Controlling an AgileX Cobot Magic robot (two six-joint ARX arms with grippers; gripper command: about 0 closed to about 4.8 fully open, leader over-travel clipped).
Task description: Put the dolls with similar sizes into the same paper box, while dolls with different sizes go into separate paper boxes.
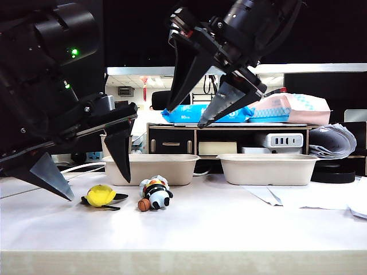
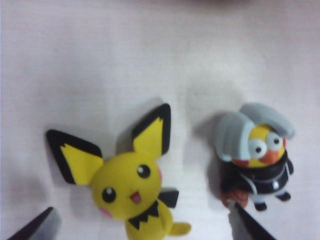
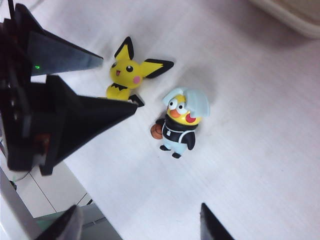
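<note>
On the white table [image 1: 229, 223], a yellow doll [image 1: 101, 195] with black pointed ears lies close beside a doll with pale hair [image 1: 156, 192] holding an orange ball; only the wrist views show their faces. The left gripper [image 1: 96, 186], jaws wide and empty, hangs over the yellow one. Behind stand two beige pulp paper boxes [image 1: 150, 168] with rolled rims. The right gripper [image 1: 184, 117] hovers higher, open, empty.

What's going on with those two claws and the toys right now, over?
Left gripper open, straddling yellow doll. Right gripper open, higher above table. Second doll beside it; nothing blocking.
</note>
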